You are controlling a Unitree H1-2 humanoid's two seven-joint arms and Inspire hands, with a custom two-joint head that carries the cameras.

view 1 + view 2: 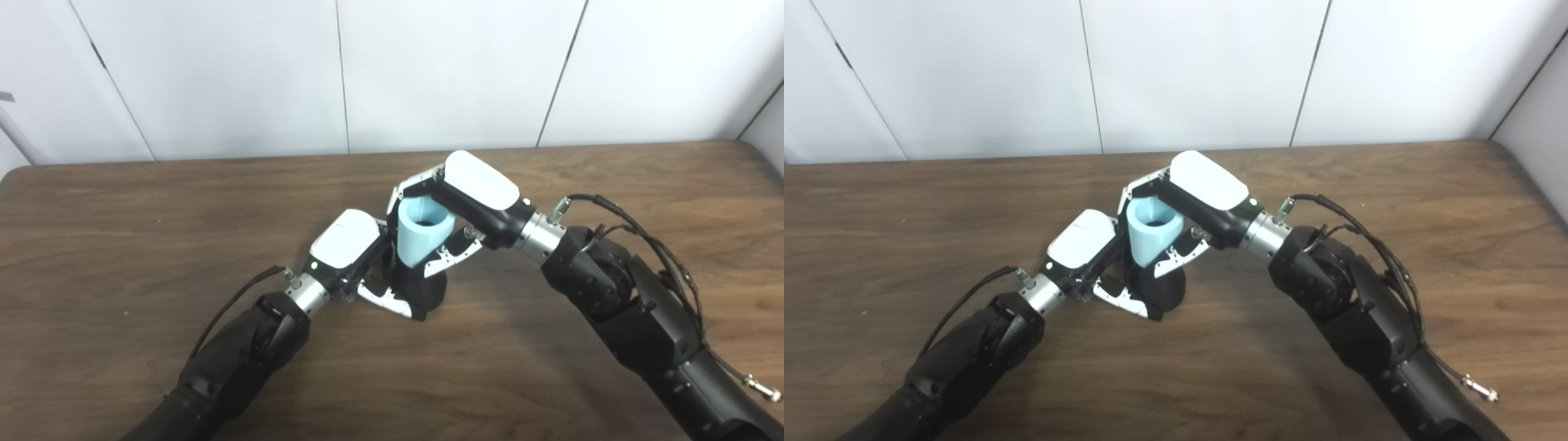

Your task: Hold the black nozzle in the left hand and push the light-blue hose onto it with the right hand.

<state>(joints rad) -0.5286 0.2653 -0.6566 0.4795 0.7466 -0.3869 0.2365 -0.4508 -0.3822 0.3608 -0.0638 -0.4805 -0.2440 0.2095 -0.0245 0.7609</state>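
Observation:
A black nozzle (pixel 422 294) stands at the middle of the wooden table (pixel 122 220), and my left hand (pixel 352 251) is shut on it from the left. A light-blue hose piece (pixel 422 236) sits upright directly on top of the nozzle, its open end facing up. My right hand (pixel 474 196) is shut on the hose from the right and above, fingers wrapped round its far side. The joint between hose and nozzle is partly hidden by fingers.
The table's back edge meets a white panelled wall (pixel 429 73). A loose cable with a metal plug (pixel 762 387) hangs off my right forearm near the lower right corner.

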